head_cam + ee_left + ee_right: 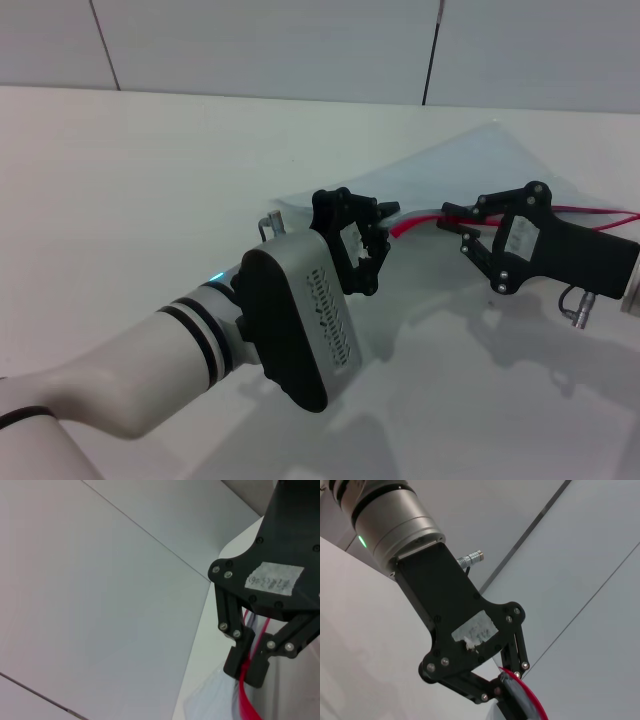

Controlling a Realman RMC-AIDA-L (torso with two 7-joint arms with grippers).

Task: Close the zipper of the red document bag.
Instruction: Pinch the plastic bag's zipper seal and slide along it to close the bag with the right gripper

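The red document bag (485, 165) is a translucent pale pouch held up off the white table (140, 190) between both arms. Its zipper (408, 224), a thin red strip, runs from my left gripper (380, 232) past my right gripper (452, 218) toward the right edge. In the left wrist view my right gripper (246, 667) is shut on the zipper (245, 705), with the bag (210, 702) hanging beyond it. In the right wrist view my left gripper (512, 684) is pinched on the bag's red-edged end (532, 704).
A tiled grey wall (300, 40) rises behind the table's far edge. My left forearm (180, 350) crosses the near left of the table. The bag's shadow lies under both grippers.
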